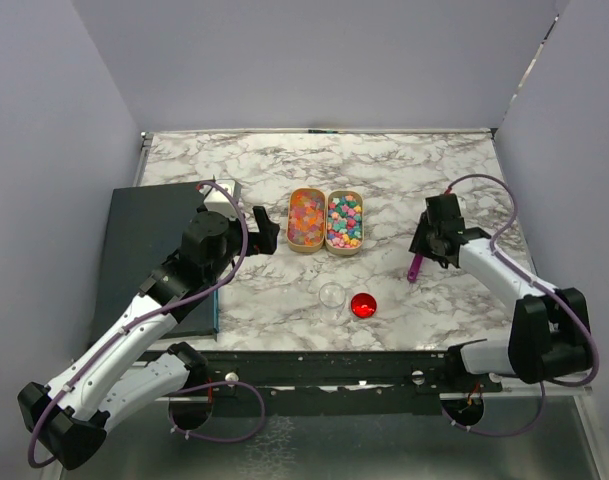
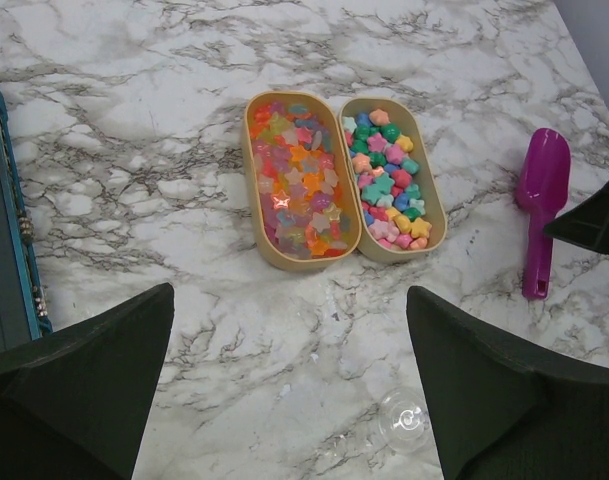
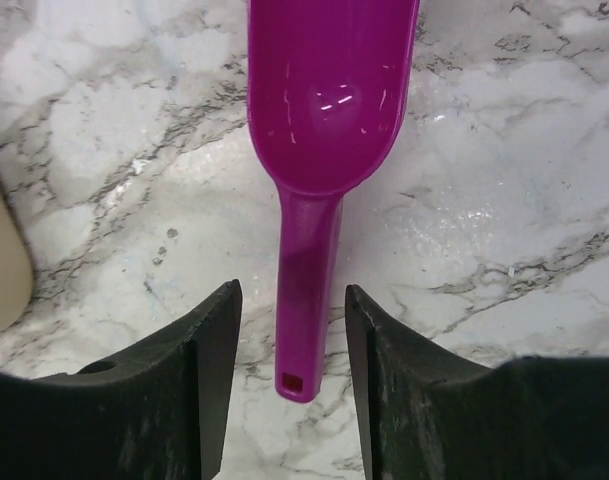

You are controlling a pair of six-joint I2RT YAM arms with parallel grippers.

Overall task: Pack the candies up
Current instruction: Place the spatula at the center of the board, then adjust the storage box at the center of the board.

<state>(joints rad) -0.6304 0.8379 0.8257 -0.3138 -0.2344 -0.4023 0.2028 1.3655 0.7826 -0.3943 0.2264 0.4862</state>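
DESK: What is pictured?

CAPTION: A marble table point(image 1: 434, 160) is seen from above. The left gripper point(image 2: 289, 390) is held wide and empty, just left of two oval trays point(image 2: 252, 180) set side by side. The right gripper point(image 3: 292, 292) is placed astride the handle of the purple scoop point(image 3: 329, 90), which lies flat on the marble, well right of the trays. Its jaws are parted partway, and bare marble shows on either side of the handle, so nothing is held.

DESK: And the sweets?

CAPTION: The candies point(image 2: 389, 180) are heaped in both trays. None can be made out in the small clear jar point(image 1: 331, 296) near the front edge, beside the red lid point(image 1: 363, 305).

DESK: What trouble is feared?

CAPTION: The trays look light, so they could be shoved across the marble if the scoop is driven in hard. The handle is slim and glossy and is straddled near its end. Were it pinched there, the bowl might sag or twist and a load be spilled. The jar is unsupported and narrow-mouthed, so it could be tipped, or the lid knocked away. Candies missed at the mouth would likely be scattered and rolled off the edge.
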